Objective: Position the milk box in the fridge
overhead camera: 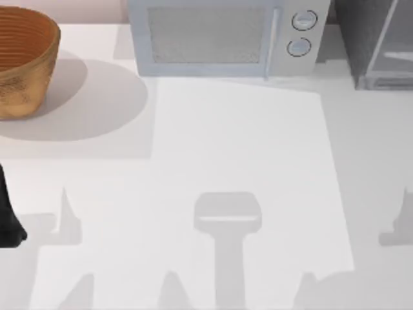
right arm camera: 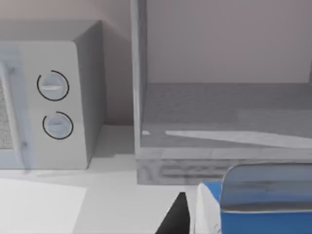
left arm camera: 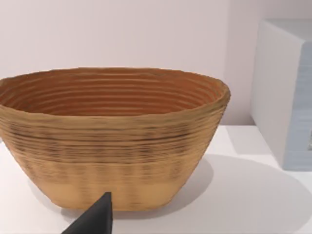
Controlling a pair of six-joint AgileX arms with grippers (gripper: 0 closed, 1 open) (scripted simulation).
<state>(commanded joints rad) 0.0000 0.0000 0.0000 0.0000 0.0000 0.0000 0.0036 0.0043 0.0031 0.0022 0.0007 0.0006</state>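
Observation:
The milk box (right arm camera: 258, 214), blue with a white side, sits close in the right wrist view, and my right gripper (right arm camera: 229, 222) is shut on it. One dark finger (right arm camera: 176, 217) lies against the box's white side; the other finger is hidden. Just beyond the box stands the fridge (right arm camera: 219, 122), its grey inside showing past a light-grey frame. In the top view the dark-grey fridge (overhead camera: 377, 45) is at the table's back right corner. My left gripper (left arm camera: 97, 219) is parked at the table's left edge (overhead camera: 8, 219), facing the basket.
A woven brown basket (overhead camera: 22, 61) (left arm camera: 112, 136) stands at the back left. A pale blue-grey microwave (overhead camera: 222, 39) (right arm camera: 48, 102) with two round knobs sits at the back middle, just left of the fridge. The white table (overhead camera: 239, 161) spreads in front.

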